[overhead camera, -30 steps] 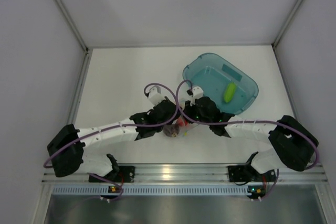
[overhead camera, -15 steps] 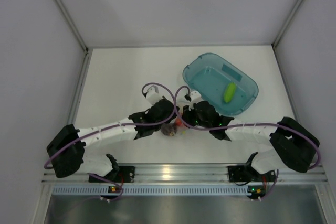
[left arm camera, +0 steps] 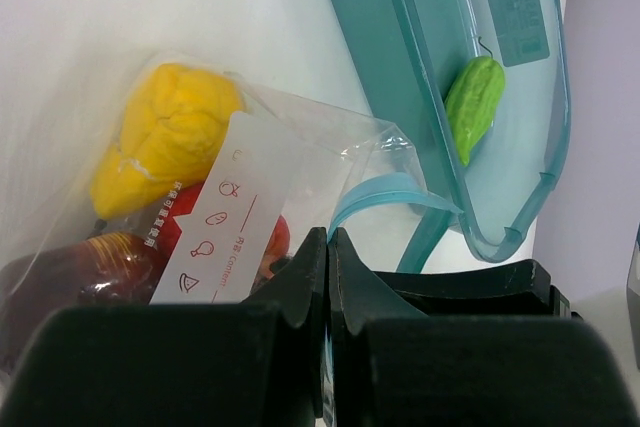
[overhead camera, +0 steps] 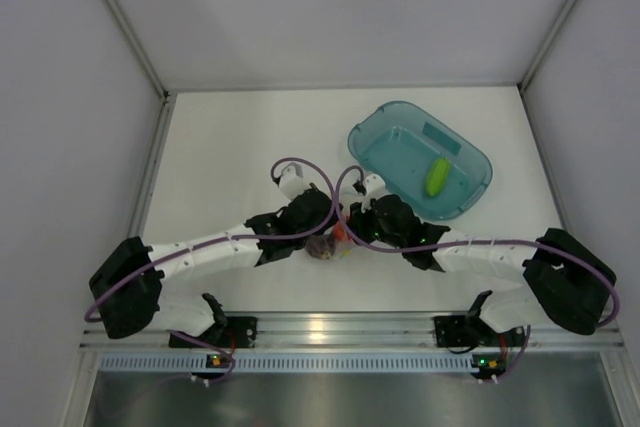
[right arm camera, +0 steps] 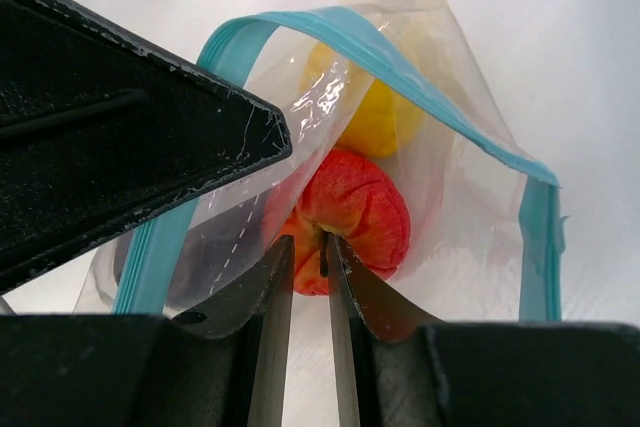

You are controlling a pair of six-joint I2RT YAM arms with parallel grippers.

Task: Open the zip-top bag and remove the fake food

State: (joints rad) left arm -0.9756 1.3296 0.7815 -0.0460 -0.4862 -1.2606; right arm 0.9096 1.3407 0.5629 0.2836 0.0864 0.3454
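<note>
Removal step. My left tool clamps the zip-top bag; my right tool, narrowly parted, has its tips at the red piece. Next, as I judge it: widen, straddle it.

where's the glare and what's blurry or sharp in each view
Top external: even light, a bright glint on the metal rail. Left wrist: own fingers soft, label on the zip-top bag crisp. Right wrist: white glare on the bag's plastic, red piece sharp.
</note>
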